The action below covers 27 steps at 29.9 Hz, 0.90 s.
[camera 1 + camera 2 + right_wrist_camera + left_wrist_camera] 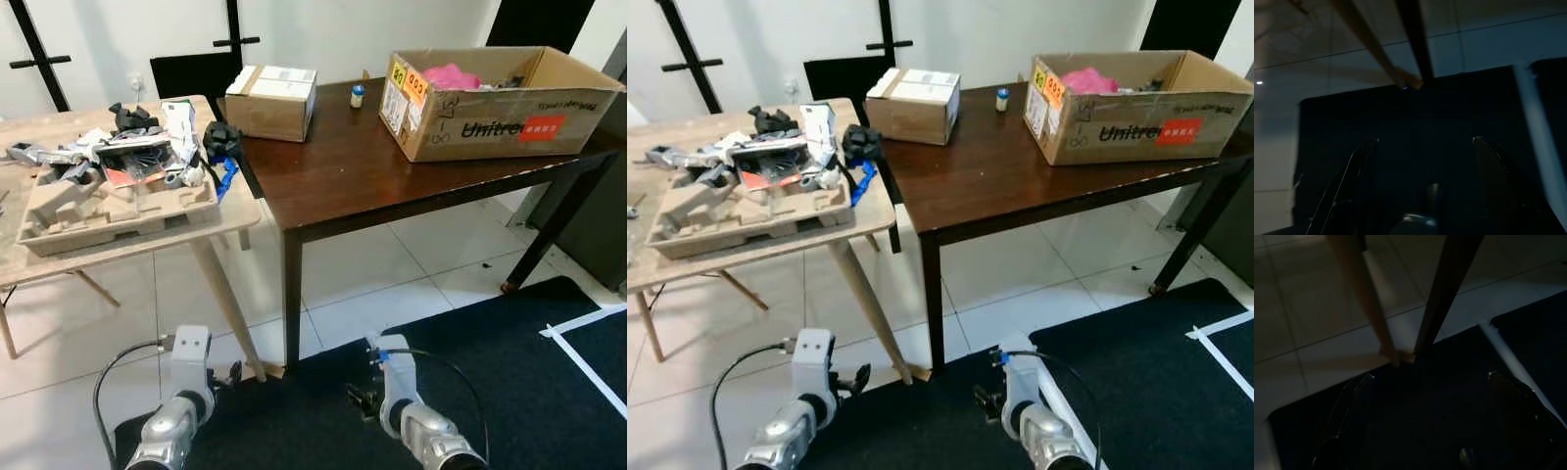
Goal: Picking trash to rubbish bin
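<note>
At the bottom of the frame both silver arms hang low over the floor: the left gripper [1425, 431] and the right gripper [1422, 186] each point down at a dark mat [470, 362], and in the dim wrist views each one's 2 black fingers stand well apart with nothing between them. Just past the mat's edge, a slanted pale leg and a straight dark leg meet on the white tiles [392, 264]. The pale leg belongs to the light wooden table [235, 211] at the left of the frame, which carries a moulded cardboard tray [98, 211]. On and around the tray's far side lies a heap of trash [147, 147]: torn packaging, grey and black scraps and a bit of blue. Touching that table on its right is a dark wooden table [362, 166], with a small closed carton [271, 101] at its upper left corner, a tiny bottle [358, 94] with a blue cap near the back edge, and a big open cardboard box [500, 108] at the upper right holding something pink [451, 75]. I cannot make out a rubbish bin for certain.
</note>
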Available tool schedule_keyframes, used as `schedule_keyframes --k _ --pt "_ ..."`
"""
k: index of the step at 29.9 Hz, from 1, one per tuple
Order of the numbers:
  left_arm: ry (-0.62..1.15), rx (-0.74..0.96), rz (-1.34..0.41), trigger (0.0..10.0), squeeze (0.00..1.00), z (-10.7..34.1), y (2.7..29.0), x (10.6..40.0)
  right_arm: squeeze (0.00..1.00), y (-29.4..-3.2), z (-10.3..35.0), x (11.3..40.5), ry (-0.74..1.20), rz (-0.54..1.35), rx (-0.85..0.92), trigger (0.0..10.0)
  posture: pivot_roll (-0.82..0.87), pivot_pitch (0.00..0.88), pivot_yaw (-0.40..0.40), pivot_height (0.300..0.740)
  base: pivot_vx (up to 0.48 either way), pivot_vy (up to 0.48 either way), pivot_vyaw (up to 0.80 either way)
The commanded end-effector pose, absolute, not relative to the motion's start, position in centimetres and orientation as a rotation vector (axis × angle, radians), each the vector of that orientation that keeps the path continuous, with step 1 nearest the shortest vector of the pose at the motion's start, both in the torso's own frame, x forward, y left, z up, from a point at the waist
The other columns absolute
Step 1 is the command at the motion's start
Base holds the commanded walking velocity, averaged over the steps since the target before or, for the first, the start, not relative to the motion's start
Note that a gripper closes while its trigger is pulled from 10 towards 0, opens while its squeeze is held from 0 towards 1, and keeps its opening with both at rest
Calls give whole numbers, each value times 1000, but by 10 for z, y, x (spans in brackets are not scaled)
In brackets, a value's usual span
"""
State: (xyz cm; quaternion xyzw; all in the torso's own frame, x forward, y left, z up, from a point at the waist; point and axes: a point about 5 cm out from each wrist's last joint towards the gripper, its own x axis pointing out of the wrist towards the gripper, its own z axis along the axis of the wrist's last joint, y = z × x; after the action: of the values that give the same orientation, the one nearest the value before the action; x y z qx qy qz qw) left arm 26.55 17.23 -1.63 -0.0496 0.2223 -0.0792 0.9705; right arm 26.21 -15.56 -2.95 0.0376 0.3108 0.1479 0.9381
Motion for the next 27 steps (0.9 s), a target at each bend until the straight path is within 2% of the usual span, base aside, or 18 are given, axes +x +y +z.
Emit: schedule_keyframes --k 1,27 --pt "457 -92 -136 10000 0 -18 180 262 0 -152 -29 262 633 321 72 10000 -77 48 8 740 345 0 0" --pt "471 -85 -141 10000 0 -22 181 258 0 -155 -36 256 675 318 56 10000 -66 50 3 740 327 0 0"
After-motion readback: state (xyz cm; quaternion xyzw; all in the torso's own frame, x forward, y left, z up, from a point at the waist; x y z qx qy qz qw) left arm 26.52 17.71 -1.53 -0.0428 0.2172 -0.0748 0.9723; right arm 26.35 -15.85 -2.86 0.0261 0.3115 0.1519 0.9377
